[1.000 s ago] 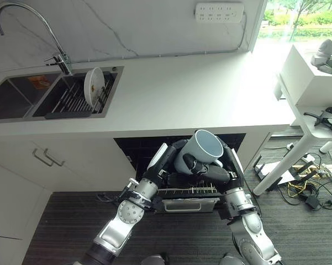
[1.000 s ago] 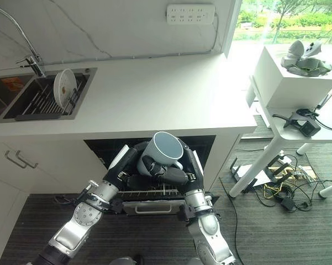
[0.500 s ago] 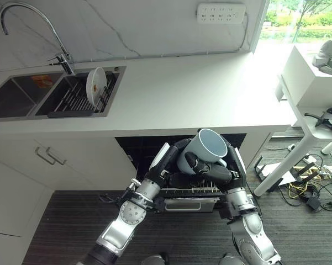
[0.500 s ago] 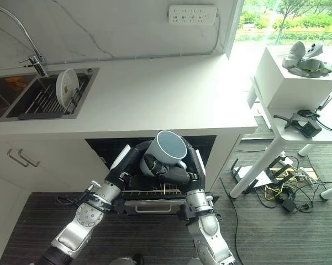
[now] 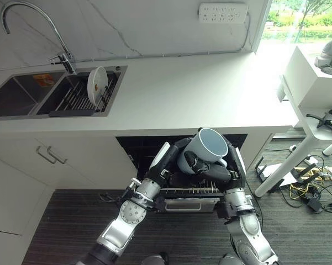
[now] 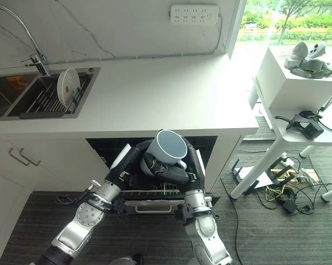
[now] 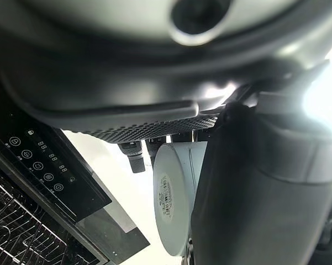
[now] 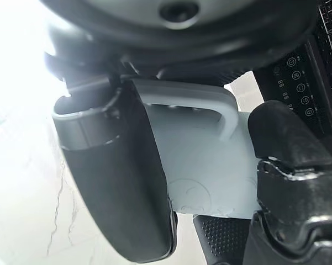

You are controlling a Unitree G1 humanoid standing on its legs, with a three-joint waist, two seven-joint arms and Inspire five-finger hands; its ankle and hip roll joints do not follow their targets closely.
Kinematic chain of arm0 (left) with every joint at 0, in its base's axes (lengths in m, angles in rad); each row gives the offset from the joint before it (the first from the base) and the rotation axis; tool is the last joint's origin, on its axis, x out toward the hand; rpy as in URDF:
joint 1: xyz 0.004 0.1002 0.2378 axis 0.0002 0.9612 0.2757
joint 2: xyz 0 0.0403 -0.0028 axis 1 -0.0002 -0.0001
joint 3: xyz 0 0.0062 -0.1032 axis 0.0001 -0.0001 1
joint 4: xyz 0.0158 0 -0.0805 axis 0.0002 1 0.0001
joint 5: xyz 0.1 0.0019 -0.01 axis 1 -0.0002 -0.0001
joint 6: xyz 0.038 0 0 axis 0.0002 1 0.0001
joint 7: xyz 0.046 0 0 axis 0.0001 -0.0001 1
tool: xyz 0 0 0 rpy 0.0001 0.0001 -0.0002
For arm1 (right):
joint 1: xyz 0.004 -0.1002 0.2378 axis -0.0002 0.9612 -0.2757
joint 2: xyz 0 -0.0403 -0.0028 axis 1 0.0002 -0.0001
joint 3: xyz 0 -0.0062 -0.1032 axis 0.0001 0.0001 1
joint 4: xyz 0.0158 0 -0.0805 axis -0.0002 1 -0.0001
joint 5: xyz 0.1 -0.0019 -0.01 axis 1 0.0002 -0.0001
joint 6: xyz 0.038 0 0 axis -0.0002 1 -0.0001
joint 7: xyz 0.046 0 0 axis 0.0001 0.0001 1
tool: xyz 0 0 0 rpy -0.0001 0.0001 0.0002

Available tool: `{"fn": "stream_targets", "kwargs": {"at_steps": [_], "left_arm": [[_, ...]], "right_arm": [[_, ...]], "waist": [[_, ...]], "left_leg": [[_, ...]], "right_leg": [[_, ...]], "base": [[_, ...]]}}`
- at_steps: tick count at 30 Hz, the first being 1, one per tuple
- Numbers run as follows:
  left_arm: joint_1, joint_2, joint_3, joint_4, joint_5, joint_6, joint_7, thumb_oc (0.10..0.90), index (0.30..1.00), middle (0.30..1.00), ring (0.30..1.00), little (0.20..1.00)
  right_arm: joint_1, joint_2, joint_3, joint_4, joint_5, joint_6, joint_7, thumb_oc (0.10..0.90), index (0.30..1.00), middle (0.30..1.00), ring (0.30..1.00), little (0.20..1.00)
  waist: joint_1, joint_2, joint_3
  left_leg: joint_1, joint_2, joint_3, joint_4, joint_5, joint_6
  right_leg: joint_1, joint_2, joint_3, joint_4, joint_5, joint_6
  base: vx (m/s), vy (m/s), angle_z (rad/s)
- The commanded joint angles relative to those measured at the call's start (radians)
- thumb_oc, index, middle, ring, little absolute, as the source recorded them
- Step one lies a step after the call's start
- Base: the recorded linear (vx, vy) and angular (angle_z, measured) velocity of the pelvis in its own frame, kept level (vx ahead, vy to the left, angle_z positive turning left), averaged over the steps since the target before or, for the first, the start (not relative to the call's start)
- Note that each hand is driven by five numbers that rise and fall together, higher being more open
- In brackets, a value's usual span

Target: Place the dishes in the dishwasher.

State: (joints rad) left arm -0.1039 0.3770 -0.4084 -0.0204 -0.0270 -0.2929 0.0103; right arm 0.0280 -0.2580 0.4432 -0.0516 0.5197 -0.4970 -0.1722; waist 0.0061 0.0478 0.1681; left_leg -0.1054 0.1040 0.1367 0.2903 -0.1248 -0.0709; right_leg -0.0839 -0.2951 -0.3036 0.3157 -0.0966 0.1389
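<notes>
A pale blue-grey mug [image 5: 209, 146] hangs mouth-up above the pulled-out dishwasher rack [image 5: 190, 190]. My right hand [image 5: 210, 171] is shut on it; in the right wrist view the thumb [image 8: 119, 182] and fingers [image 8: 287, 182] curl round the mug [image 8: 201, 171] below its handle. My left hand [image 5: 168, 160] reaches in from the left, its fingers straight against the mug's side. The left wrist view shows the mug's base [image 7: 174, 204] past that hand. A white plate [image 5: 97, 86] stands upright in the sink's drying rack.
The dishwasher's dark opening [image 5: 141, 150] sits under the white counter [image 5: 193, 94]. A double sink [image 5: 22, 99] with a faucet [image 5: 38, 27] lies at the far left. A white table [image 5: 312, 88] and floor cables [image 5: 309, 193] stand at the right.
The whole picture has shifted slightly. Both hands and the mug keep the same pose above the rack.
</notes>
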Motion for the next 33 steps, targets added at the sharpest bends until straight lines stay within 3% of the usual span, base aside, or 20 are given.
{"fn": "stream_targets", "kwargs": {"at_steps": [1,9,13,28,31,32,33], "left_arm": [[0.042,0.1,0.183,-0.06,-0.085,-0.153,0.128,0.8,0.9,0.9,0.9,0.9],[0.04,0.104,0.209,-0.059,-0.108,-0.188,0.164,0.8,0.9,0.9,0.9,0.9],[0.043,0.101,0.223,-0.056,-0.074,-0.205,0.208,0.8,0.9,0.9,0.9,0.9],[0.05,0.108,0.235,-0.058,-0.134,-0.22,0.151,0.8,0.9,0.9,0.9,0.9],[0.05,0.099,0.236,-0.062,-0.244,-0.185,0.029,0.8,0.9,0.9,0.9,0.9],[0.038,0.086,0.204,-0.067,-0.327,-0.151,-0.063,0.8,0.9,0.9,0.9,0.9],[0.038,0.086,0.205,-0.067,-0.329,-0.151,-0.066,0.8,0.9,0.9,0.9,0.9]], "right_arm": [[-0.077,0.003,-0.367,0.018,0.086,-0.284,-0.328,0.4,0.3,0.3,0.3,0.3],[-0.069,0.001,-0.386,0.029,0.091,-0.294,-0.332,0.4,0.3,0.3,0.3,0.3],[-0.067,0.003,-0.395,0.038,0.057,-0.312,-0.383,0.4,0.3,0.3,0.3,0.3],[-0.063,0.0,-0.44,0.068,0.049,-0.34,-0.436,0.4,0.3,0.3,0.3,0.3],[-0.062,-0.002,-0.461,0.08,0.072,-0.323,-0.35,0.4,0.3,0.3,0.3,0.3],[-0.078,-0.016,-0.414,0.06,0.113,-0.272,-0.176,0.4,0.3,0.3,0.3,0.3],[-0.078,-0.017,-0.415,0.061,0.121,-0.272,-0.168,0.4,0.3,0.3,0.3,0.3]], "waist": [[0.023,-0.015,-0.043],[0.022,-0.017,-0.047],[0.021,-0.019,-0.046],[0.022,-0.023,-0.049],[0.02,-0.024,-0.049],[0.021,-0.022,-0.045],[0.02,-0.022,-0.045]], "left_leg": [[0.022,0.034,0.017,0.01,-0.104,0.021],[0.021,0.035,0.017,0.01,-0.105,0.019],[0.023,0.036,0.019,0.01,-0.108,0.019],[0.025,0.036,0.019,0.01,-0.111,0.019],[0.026,0.035,0.019,0.01,-0.113,0.018],[0.022,0.033,0.017,0.01,-0.11,0.019],[0.022,0.033,0.017,0.01,-0.11,0.019]], "right_leg": [[0.033,0.0,0.056,-0.016,-0.082,0.041],[0.033,0.002,0.056,-0.016,-0.084,0.041],[0.034,0.002,0.057,-0.016,-0.086,0.04],[0.034,0.006,0.059,-0.016,-0.087,0.041],[0.033,0.005,0.058,-0.016,-0.085,0.044],[0.029,0.004,0.059,-0.016,-0.083,0.042],[0.029,0.004,0.059,-0.016,-0.083,0.042]], "base": [[0.0,0.0,0.0],[0.0,0.0,0.0],[0.0,0.0,0.0],[0.0,0.0,0.0],[-0.01,-0.002,0.0],[-0.03,-0.004,0.0],[-0.05,0.006,0.0]]}}
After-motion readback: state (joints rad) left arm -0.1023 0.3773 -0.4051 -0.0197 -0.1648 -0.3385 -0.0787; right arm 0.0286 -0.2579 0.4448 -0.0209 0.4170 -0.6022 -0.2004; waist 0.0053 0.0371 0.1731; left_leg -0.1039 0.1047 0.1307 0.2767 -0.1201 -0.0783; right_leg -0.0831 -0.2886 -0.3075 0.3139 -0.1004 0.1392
